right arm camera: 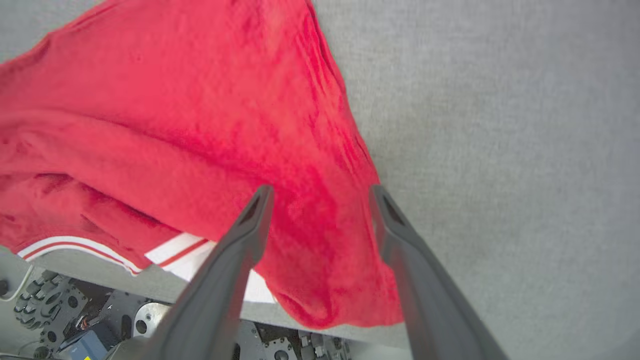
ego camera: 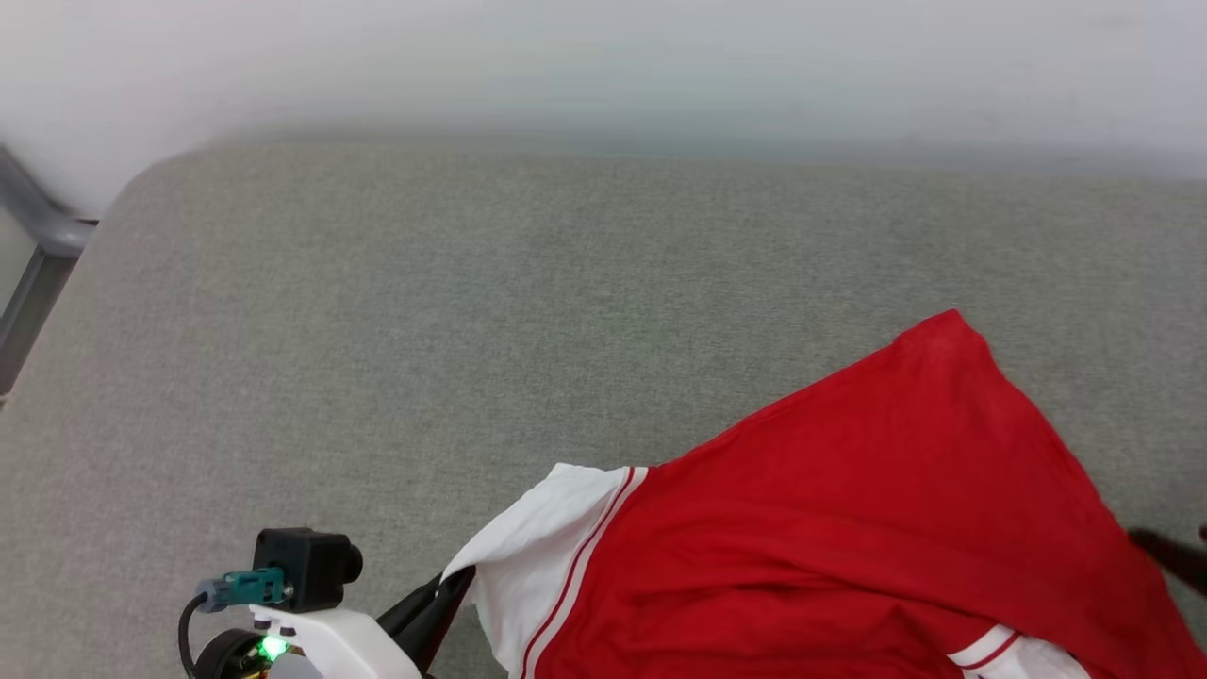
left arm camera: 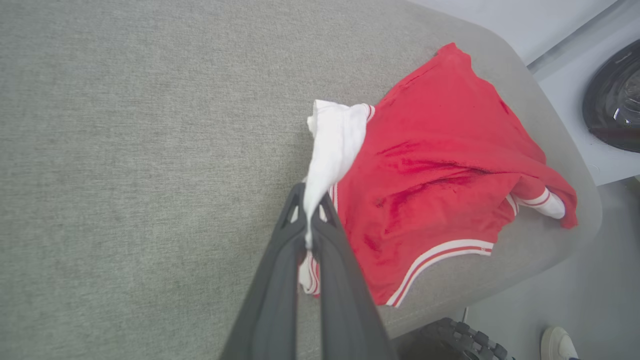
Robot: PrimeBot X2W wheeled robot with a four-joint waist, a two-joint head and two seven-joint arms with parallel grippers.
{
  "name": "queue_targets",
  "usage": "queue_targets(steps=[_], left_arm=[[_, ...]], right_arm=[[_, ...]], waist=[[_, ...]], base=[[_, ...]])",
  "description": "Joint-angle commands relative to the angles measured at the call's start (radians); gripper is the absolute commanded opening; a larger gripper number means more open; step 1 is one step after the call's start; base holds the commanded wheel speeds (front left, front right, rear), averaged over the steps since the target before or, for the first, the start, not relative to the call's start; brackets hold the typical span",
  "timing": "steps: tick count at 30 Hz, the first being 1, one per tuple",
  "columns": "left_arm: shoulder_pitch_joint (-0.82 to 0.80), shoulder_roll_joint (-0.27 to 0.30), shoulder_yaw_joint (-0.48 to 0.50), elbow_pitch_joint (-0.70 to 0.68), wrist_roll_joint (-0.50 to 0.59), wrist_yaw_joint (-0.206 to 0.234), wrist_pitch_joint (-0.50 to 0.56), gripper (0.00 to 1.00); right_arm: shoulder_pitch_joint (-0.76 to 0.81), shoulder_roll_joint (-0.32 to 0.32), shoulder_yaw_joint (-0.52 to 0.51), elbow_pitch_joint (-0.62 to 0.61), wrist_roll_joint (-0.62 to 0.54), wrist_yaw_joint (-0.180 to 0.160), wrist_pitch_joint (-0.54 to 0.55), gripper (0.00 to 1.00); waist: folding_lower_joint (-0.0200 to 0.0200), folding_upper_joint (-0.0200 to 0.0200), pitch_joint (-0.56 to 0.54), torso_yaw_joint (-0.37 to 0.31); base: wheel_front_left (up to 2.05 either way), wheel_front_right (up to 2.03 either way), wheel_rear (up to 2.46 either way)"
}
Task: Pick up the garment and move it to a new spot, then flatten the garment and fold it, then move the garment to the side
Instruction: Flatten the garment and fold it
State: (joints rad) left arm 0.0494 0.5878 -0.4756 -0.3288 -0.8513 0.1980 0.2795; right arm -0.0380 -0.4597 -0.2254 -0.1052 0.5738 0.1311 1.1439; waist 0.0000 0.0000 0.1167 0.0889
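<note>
The garment (ego camera: pixel 849 528), a red jersey with white sleeves and red-white striped trim, lies crumpled at the near right of the grey table (ego camera: pixel 471 283). Its near edge lies just short of the table's front edge. My left gripper (left arm camera: pixel 310 227) is shut on the white sleeve (left arm camera: pixel 335 145), pinching the cloth between its fingertips; in the head view it sits at the lower left (ego camera: pixel 443 594). My right gripper (right arm camera: pixel 322 197) stands open over the garment's (right arm camera: pixel 200 125) right red edge, the cloth lying under and between its fingers. One dark right finger (ego camera: pixel 1165 552) pokes in at the head view's right edge.
A grey metal frame (ego camera: pixel 38 236) stands past the table's rounded left corner. A pale wall runs behind the table. Below the front edge are the robot's base (right arm camera: pixel 75 310), a toothed wheel (left arm camera: pixel 465 340), a white shoe (left arm camera: pixel 557 342) and a black round object (left arm camera: pixel 615 100).
</note>
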Motion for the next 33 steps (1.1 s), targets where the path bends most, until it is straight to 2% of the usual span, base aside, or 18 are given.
queue_targets(steps=[1, 5, 8, 12, 19, 27, 33], left_arm=[[-0.020, 0.004, -0.007, -0.017, 0.012, 0.003, 0.008, 0.00], [-0.043, 0.008, -0.028, -0.054, 0.026, -0.003, 0.035, 0.00], [-0.068, 0.005, -0.044, -0.078, 0.040, -0.011, 0.048, 0.00], [-0.106, -0.010, -0.057, -0.091, 0.054, -0.021, 0.052, 0.00], [-0.154, -0.041, -0.089, -0.083, 0.065, -0.043, 0.057, 0.00], [-0.179, -0.058, -0.109, -0.069, 0.069, -0.057, 0.054, 0.00], [-0.183, -0.064, -0.116, -0.058, 0.067, -0.064, 0.053, 0.00]], right_arm=[[-0.058, -0.009, 0.008, -0.029, 0.014, -0.001, 0.014, 1.00], [-0.169, -0.024, 0.036, -0.064, 0.003, -0.001, 0.051, 1.00], [-0.256, -0.029, 0.060, -0.044, -0.027, -0.001, 0.076, 1.00], [-0.355, -0.035, 0.096, 0.020, -0.082, -0.001, 0.093, 1.00], [-0.474, -0.051, 0.089, 0.163, -0.168, -0.001, 0.069, 1.00], [-0.510, -0.071, 0.107, 0.279, -0.207, -0.001, 0.033, 1.00], [-0.460, -0.070, 0.155, 0.337, -0.192, -0.001, 0.040, 1.00]], waist=[[0.0000, 0.0000, 0.029, 0.028], [0.0000, 0.0000, 0.082, 0.070], [0.0000, 0.0000, 0.132, 0.109], [0.0000, 0.0000, 0.189, 0.158], [0.0000, 0.0000, 0.265, 0.236], [0.0000, 0.0000, 0.295, 0.273], [0.0000, 0.0000, 0.304, 0.284]], base=[[0.00, 0.00, 0.00], [0.00, 0.00, 0.00], [0.00, 0.00, 0.00], [0.00, 0.00, 0.00], [0.00, 0.00, 0.00], [0.00, 0.00, 0.00], [0.00, 0.00, 0.00]])
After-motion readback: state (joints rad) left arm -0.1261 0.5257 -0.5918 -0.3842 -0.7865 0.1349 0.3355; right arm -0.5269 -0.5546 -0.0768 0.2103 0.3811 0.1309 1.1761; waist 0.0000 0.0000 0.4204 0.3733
